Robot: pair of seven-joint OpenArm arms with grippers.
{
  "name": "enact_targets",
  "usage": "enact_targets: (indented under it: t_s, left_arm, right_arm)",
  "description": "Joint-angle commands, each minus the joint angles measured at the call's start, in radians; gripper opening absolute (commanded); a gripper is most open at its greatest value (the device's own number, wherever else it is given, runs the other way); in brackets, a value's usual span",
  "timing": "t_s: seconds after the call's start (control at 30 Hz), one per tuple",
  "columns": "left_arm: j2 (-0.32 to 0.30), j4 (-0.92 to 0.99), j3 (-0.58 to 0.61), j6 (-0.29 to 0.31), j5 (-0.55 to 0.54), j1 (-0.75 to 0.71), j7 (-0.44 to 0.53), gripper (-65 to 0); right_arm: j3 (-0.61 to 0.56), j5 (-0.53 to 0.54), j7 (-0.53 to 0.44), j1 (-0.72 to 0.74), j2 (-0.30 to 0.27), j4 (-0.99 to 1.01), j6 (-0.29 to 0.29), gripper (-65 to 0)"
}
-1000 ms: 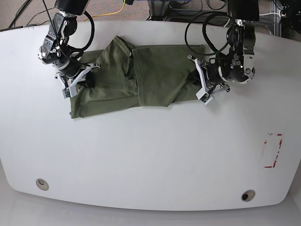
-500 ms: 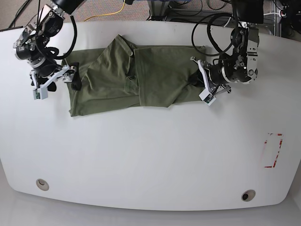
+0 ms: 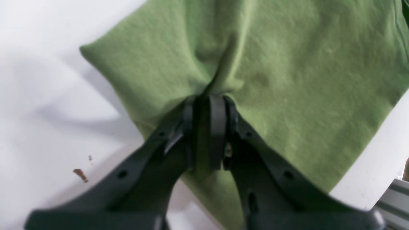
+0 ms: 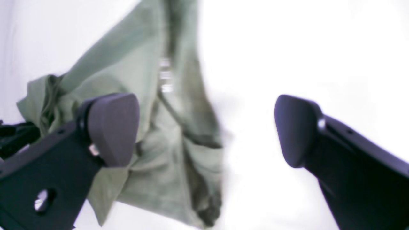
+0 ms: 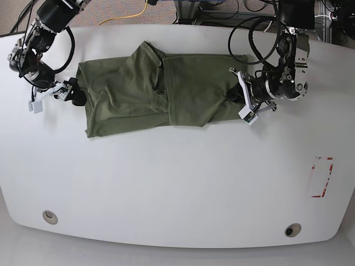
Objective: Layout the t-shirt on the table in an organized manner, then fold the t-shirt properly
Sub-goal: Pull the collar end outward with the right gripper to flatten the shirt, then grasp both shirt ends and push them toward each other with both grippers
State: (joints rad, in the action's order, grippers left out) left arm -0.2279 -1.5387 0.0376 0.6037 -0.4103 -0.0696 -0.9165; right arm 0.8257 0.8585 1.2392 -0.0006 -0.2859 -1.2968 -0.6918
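Note:
The olive-green t-shirt lies wrinkled and partly folded over itself across the far half of the white table. My left gripper is at the shirt's right edge. In the left wrist view the left gripper is shut on a pinched ridge of t-shirt fabric. My right gripper hovers just left of the shirt's left edge, apart from it. In the right wrist view the right gripper is wide open with nothing between its fingers, and the t-shirt lies below.
A red-marked rectangle sits near the table's right edge. Two round metal grommets are set near the front edge. Cables and equipment crowd the floor behind the table's far edge.
My right gripper has opened, let go of the shirt's left side and drawn back to the left. The shirt has shifted slightly right. The left gripper keeps its grip.

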Motion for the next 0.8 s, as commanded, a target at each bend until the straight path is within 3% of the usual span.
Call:
enact_targets:
  t_s: [0.0, 0.23, 0.63, 0.77]
  left_arm:
    - [-0.014, 0.008, -0.002, -0.02, 0.086, -0.006, -0.074, -59.4]
    - [-0.014, 0.008, 0.009, -0.02, 0.086, -0.006, -0.074, -59.4]
    - [-0.014, 0.005, 0.051, -0.02, 0.086, 0.0, -0.072, -59.4]
    - [-0.014, 0.004, 0.055, -0.02, 0.086, 0.0, -0.072, -59.4]
  right_arm:
    - [0.002, 0.031, -0.019, 0.034, -0.029, 0.038, -0.006, 0.0]
    - [-0.065, 0.035, -0.02, 0.032, -0.022, 0.062, -0.006, 0.0]
    - [-0.184, 0.035, -0.023, 0.001, 0.109, 0.03, -0.006, 0.0]
    - [-0.227, 0.034, -0.023, -0.026, 0.116, -0.019, -0.006, -6.8]
